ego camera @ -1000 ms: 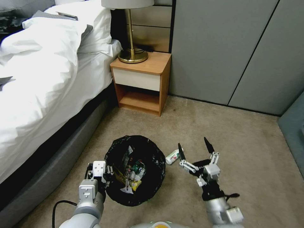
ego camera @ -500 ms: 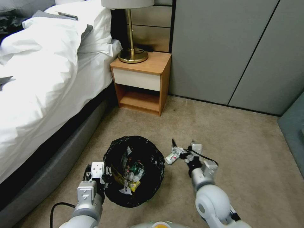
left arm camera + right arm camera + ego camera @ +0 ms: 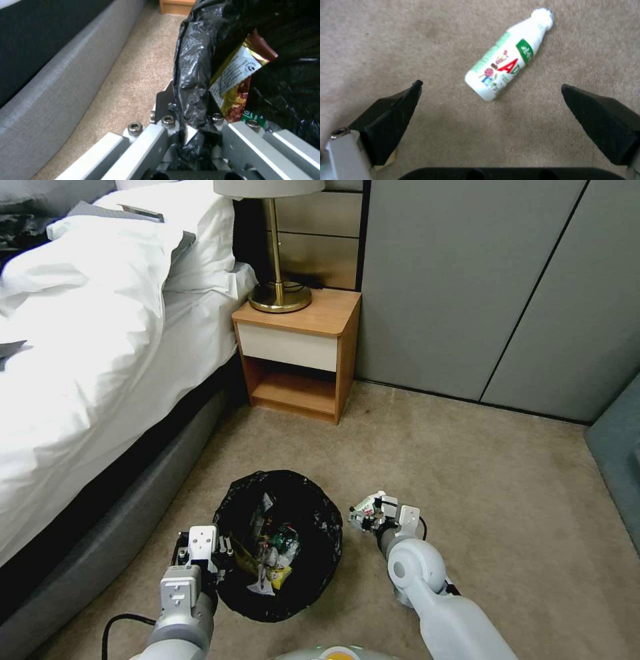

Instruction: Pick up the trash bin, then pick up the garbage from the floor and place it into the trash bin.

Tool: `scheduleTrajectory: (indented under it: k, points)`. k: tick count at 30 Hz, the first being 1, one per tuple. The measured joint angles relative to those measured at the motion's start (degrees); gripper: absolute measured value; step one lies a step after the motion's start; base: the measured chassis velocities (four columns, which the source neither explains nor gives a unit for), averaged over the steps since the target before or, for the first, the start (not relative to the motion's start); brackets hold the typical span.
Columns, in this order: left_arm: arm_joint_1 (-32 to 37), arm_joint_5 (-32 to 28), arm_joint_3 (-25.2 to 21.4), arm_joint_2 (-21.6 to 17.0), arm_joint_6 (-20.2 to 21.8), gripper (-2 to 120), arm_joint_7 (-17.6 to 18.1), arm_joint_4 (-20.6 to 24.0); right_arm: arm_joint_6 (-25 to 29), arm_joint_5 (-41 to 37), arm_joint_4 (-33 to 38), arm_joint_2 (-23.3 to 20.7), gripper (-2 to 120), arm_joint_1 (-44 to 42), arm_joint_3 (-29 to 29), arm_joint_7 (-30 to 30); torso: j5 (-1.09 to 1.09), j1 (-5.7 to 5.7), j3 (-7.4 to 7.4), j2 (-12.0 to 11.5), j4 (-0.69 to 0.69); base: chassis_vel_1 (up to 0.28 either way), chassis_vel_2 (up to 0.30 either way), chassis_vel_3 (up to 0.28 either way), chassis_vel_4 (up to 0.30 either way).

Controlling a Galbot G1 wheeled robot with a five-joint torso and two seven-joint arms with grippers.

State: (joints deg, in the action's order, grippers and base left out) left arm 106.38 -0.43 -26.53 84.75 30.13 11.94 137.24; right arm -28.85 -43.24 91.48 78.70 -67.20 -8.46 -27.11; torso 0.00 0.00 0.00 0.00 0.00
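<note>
Head view: we see the trash bin, lined with a black bag, standing on the beige floor between the two arms, with wrappers and scraps already inside. The left claw sits at the bin's near-left rim. The right claw is lowered to the carpet just right of the bin, and a small white bottle shows at its tip, close to the bin's right side. From here we cannot separate the right claw's fingers from the bottle. A bed runs along the left, and a wooden nightstand with a brass lamp stands behind the bin.

Left wrist view: the left claw is pressed together on the folded black bag at the bin's rim; the liner is bunched between the two metal fingers. A gold-and-white snack wrapper lies just inside the bag beside the grip. The grey bed base runs alongside.

Right wrist view: the right claw is spread wide, its two black fingertips well apart and touching nothing. The bottle, white with a green and red label, lies on its side on the carpet, tilted diagonally. Its base end falls roughly between the tips; its cap end points away from the claw.
</note>
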Motion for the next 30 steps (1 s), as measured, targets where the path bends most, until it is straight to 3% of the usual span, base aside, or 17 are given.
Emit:
scheduleTrajectory:
  k: [10,20,30]
  points:
    - [0.38,0.41,0.47,0.13,-0.23,0,0.02,0.0,3.13,4.14,-10.02,2.61,100,3.99,-0.34,5.95,0.0,0.0,0.0,0.0,0.0,0.0,0.0,0.0,0.0]
    - [0.66,0.43,0.32,0.15,-0.55,0,0.02,0.0,4.97,6.88,-14.42,5.04,100,6.42,-0.09,8.08,0.0,0.0,0.0,0.0,0.01,0.0,0.0,0.0,0.0]
    - [0.83,0.24,0.03,-0.1,-0.64,0,-0.01,-0.02,8.34,10.63,-24.96,6.15,100,10.64,-1.74,11.83,0.0,0.0,0.0,0.0,0.0,0.0,0.0,0.0,0.0]
